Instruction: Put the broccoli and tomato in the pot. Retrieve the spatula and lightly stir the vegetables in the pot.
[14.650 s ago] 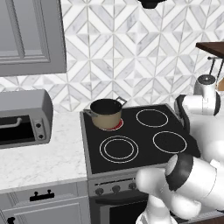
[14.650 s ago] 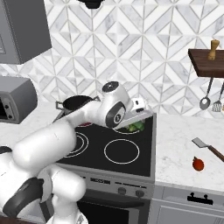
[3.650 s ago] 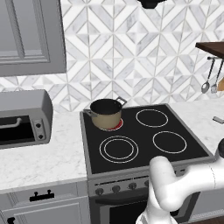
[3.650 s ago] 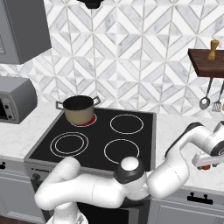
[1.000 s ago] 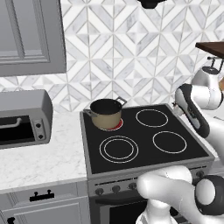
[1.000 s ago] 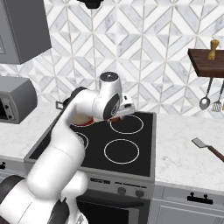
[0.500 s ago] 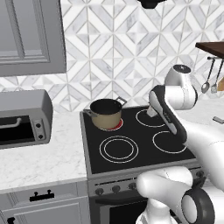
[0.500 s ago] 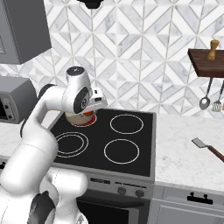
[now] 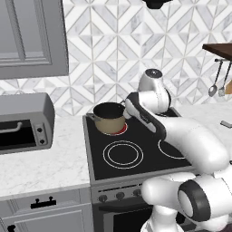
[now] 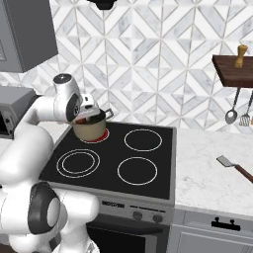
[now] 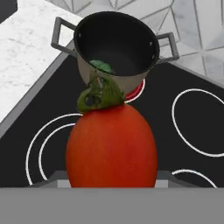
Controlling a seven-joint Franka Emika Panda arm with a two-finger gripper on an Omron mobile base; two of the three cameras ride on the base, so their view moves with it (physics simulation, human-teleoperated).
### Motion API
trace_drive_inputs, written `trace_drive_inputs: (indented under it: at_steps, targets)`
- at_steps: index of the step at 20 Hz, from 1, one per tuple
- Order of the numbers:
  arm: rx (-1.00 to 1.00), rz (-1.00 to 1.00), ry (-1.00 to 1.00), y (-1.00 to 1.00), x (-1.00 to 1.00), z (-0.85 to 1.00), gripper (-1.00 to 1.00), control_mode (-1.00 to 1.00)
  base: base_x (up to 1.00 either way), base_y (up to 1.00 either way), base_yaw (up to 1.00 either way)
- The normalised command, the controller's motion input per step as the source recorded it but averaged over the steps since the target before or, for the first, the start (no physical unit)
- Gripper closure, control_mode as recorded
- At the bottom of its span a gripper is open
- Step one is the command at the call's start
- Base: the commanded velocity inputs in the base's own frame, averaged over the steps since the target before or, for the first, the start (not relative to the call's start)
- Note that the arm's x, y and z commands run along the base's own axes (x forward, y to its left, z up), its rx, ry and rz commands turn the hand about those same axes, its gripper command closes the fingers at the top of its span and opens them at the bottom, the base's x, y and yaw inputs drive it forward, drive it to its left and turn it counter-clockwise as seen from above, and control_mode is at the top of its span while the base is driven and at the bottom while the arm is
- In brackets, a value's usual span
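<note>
The tomato point(image 11: 111, 144), red with a green stem cap, sits right in front of the hand camera and hides the fingertips. My gripper point(image 10: 88, 113) is shut on it, just above the near rim of the pot point(image 10: 90, 129). The tan pot point(image 9: 108, 118) stands on the glowing back-left burner. Its dark inside point(image 11: 118, 43) holds the green broccoli point(image 11: 101, 66) against the near wall. The spatula point(image 10: 236, 167), with its grey blade and dark reddish handle, lies on the counter right of the stove.
The black stove top point(image 10: 113, 153) has other burners free. A toaster oven point(image 9: 22, 120) stands on the left counter. A ladle and a slotted turner hang under a wooden shelf point(image 10: 234, 69) at the right. An upper cabinet point(image 9: 31, 36) hangs at the left.
Over the last second the arm has swung left across the stove with the tomato, from the right burners to just over the pot. Pot and spatula have not moved.
</note>
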Motion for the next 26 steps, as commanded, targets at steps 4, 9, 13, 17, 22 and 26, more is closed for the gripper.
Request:
trace_drive_inputs:
  at_steps: [4,9,13,17,22,26]
  targets:
    - [0.08,0.0,0.05,0.43,0.76,-0.02,1.0,-1.0,0.0,0.0,0.0]
    - [0.03,0.0,0.09,0.23,0.79,-0.33,1.0,-1.0,0.0,0.0,0.0]
    - [0.0,0.0,0.07,0.18,0.85,-0.5,1.0,-1.0,0.0,0.0,0.0]
    - [0.0,0.0,0.03,0.14,0.69,-0.48,1.0,-1.0,0.0,0.0,0.0]
    - [0.0,0.0,0.0,0.14,0.52,-0.41,1.0,-1.0,0.0,0.0,0.0]
    - [0.0,0.0,0.0,0.1,0.31,-0.44,1.0,-1.0,0.0,0.0,0.0]
